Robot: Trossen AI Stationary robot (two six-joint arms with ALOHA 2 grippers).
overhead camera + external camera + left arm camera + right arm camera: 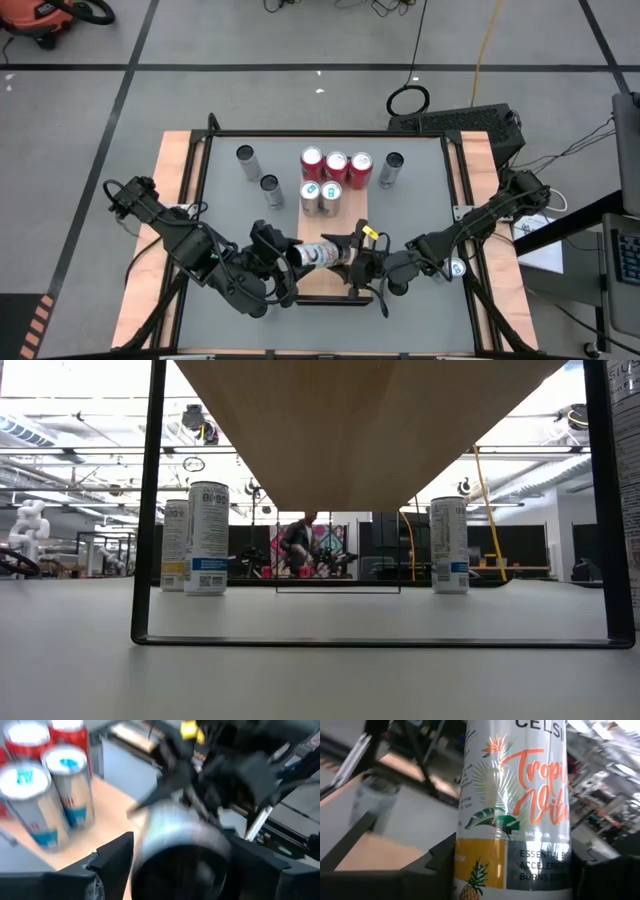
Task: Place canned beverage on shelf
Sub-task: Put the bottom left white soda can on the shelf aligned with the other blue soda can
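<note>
On the grey tabletop [420, 290] in the high view, counting from the left: two silver cans stand off the board, one [246, 159] at about ten o'clock from the table's middle and a second [271, 190] just inside it. Next comes a cluster of five on the far end of the shelf [322, 284]: three red-topped cans in a row, the left [312, 162], the middle [336, 165] and the right [360, 167], and two silver cans with blue on their tops in front of them, one [310, 194] beside the other [331, 194], touching or nearly so. One more silver can [391, 169] stands alone off the board at about two o'clock. A ninth, the white canned beverage [318, 255], lies on its side above the near part of the shelf, at about six o'clock from the cluster, between the two grippers.

The left gripper [283, 262] sits at the can's left end; its wrist view looks down the can's dark round end [182, 870], with a finger [112, 857] standing on either side. Whether those fingers press the can I cannot tell.

The right gripper [356, 258] is at the can's right end. In its wrist view the printed can [515, 810] fills the space between its two fingers [440, 855], which are closed against its sides.
</note>
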